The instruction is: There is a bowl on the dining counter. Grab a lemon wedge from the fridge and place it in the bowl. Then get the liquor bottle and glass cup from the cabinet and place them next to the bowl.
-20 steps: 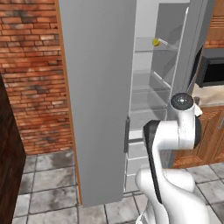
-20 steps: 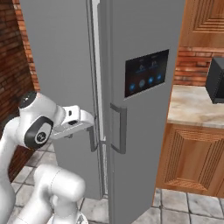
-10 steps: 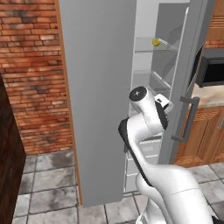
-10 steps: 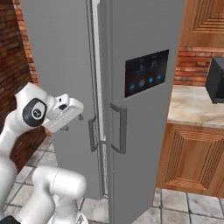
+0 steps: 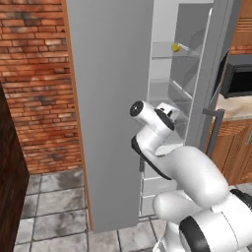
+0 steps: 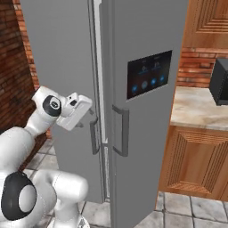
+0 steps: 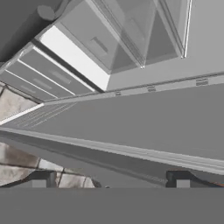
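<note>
The fridge [image 5: 108,98] stands with its right door swung open, so its glass shelves show in the left base view. A small yellow lemon wedge [image 5: 174,47] lies on an upper shelf. My gripper [image 6: 86,110] is open and holds nothing. It hovers at the gap between the two doors, just above the left door handle [image 6: 94,136]. In the hand view my gripper [image 7: 109,181] has its tips wide apart, pointing at the door edge and the shelves [image 7: 100,43] beyond. The bowl, liquor bottle and glass cup are out of view.
The right fridge door [image 6: 147,147] with its dark touch panel [image 6: 149,73] is open. A marble counter [image 6: 200,111] over wooden cabinets [image 6: 196,160] and a black microwave [image 5: 238,76] lie to the right. A brick wall [image 5: 34,74] and dark furniture [image 5: 7,172] stand to the left.
My hand has moved forward, risen and turned toward the fridge opening. The door has kept its angle and the gripper has stayed open.
</note>
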Robot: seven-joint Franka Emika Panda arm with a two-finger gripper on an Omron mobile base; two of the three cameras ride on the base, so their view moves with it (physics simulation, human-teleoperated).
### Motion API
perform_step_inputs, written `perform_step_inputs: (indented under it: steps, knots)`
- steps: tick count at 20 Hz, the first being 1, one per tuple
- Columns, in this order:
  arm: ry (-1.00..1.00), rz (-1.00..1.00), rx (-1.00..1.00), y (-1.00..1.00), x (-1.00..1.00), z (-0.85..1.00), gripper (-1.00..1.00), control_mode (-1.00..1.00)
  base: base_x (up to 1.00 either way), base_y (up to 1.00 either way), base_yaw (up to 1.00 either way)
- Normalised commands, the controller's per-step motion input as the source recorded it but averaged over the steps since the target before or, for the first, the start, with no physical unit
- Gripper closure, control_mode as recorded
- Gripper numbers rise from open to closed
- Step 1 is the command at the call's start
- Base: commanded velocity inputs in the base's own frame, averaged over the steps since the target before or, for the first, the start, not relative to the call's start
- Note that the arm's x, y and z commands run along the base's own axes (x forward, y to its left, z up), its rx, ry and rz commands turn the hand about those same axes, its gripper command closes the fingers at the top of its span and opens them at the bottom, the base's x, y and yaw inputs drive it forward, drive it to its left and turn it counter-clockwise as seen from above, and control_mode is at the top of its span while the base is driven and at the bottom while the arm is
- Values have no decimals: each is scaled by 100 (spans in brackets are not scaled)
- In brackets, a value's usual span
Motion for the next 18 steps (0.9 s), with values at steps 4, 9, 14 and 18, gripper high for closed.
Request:
perform_step_inputs:
  steps: [4, 9, 14, 18]
  knots:
    - [1, 0, -7, -38, 74, -27, -100, -100, 0, 0, 0]
    - [-1, 0, -6, -51, 35, -18, -100, -100, 0, 0, 0]
    - [-5, 0, -5, -62, 0, -11, -100, -100, 0, 0, 0]
    - [-7, -1, -5, -59, -3, -6, -100, -100, 0, 0, 0]
